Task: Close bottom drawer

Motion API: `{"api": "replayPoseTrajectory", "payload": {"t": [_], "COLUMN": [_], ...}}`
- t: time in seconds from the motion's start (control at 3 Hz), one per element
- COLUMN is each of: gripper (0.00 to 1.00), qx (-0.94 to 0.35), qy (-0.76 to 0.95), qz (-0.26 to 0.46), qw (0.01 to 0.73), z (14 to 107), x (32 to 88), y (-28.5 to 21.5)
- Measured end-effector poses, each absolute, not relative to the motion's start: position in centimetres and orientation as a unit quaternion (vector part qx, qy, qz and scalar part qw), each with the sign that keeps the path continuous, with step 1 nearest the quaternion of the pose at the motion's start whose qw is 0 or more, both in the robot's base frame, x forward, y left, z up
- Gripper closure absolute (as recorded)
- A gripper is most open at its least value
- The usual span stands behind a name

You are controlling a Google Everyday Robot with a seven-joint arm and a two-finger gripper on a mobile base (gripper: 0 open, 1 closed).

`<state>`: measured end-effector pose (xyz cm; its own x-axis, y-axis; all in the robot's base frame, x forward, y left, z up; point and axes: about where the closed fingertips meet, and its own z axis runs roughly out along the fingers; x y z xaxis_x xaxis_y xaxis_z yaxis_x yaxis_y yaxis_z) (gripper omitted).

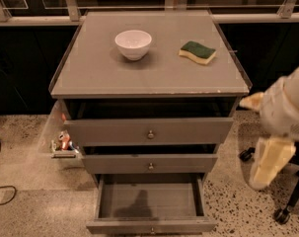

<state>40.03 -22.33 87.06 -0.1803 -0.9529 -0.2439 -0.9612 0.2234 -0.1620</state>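
Observed at far right of view, partly cut by the frame edge: a bulky, rounded white arm segment (287, 107), angled downward and inward. Found hanging beneath it: the cream-coloured gripper (269, 161), pointed toward the floor, lower end tilted slightly leftward, suspended in free air at roughly mid-height of the frame's right side. Noted at the segment's upper left: a small cream-coloured projection (250, 101), pointing leftward. Rest of arm lost beyond the right edge.
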Motion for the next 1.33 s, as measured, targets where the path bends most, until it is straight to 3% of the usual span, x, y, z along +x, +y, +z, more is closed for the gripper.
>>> {"api": "replayPoseTrajectory", "payload": {"t": [0.33,1.0,1.33], "gripper": [0.02,0.44,0.67], "qx": [-0.634,-0.634,-0.632], "qy": [0.759,0.756,0.756], "qz": [0.046,0.120,0.127], "qw": [0.138,0.112,0.109], "z": [79.9,65.9,65.1], "x": [37.6,34.2,34.1], "y": [-22.1,-21.7,-21.6]}}
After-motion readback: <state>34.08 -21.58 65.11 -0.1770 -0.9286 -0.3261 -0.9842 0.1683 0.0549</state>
